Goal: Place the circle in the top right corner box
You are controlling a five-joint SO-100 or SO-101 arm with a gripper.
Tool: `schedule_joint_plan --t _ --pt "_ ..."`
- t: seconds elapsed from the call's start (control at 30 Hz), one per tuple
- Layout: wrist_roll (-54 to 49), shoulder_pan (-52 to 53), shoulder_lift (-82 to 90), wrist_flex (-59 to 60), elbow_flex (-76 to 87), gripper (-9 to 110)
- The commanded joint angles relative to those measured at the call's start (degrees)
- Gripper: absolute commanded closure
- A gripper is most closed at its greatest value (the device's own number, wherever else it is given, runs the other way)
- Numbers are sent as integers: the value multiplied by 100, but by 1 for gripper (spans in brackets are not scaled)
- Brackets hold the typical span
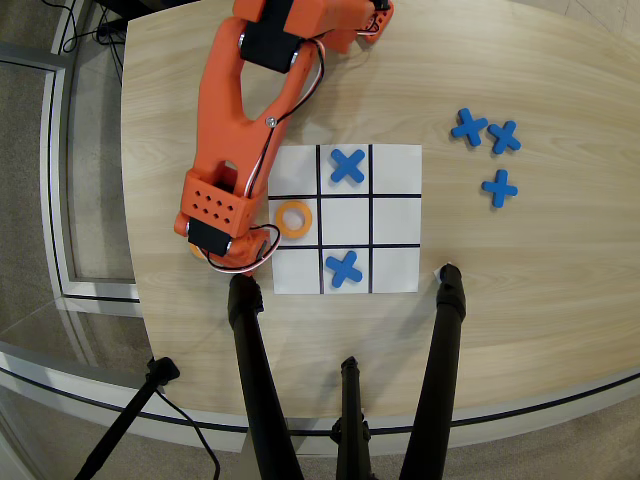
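Observation:
An orange ring [294,218] lies flat in the left middle cell of the paper grid [396,268]. The corner cell at the top right in the overhead view [396,168] is bare white. My orange gripper [218,243] hangs over the table just left of the grid's lower left corner, pointing down. Its body hides the fingers, so I cannot tell how the jaws stand. A sliver of orange [197,251] shows at the gripper's lower left edge; it may be another ring. Other rings are hidden or out of view.
Blue crosses lie in the top middle cell [347,165] and the bottom middle cell [343,268]. Three more blue crosses [499,187] lie on the table right of the grid. Black tripod legs [255,370] [443,340] rise over the near table edge.

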Motion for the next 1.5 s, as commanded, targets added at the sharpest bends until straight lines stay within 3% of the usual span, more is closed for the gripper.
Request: schedule_joint_plan --t 0.0,0.43,0.93,1.47 --pt "18 -35 0 -26 -237 86" --pt "44 -44 -97 -9 -97 86" --pt "35 9 -9 914 -132 86" --pt "-9 149 53 1406 70 93"
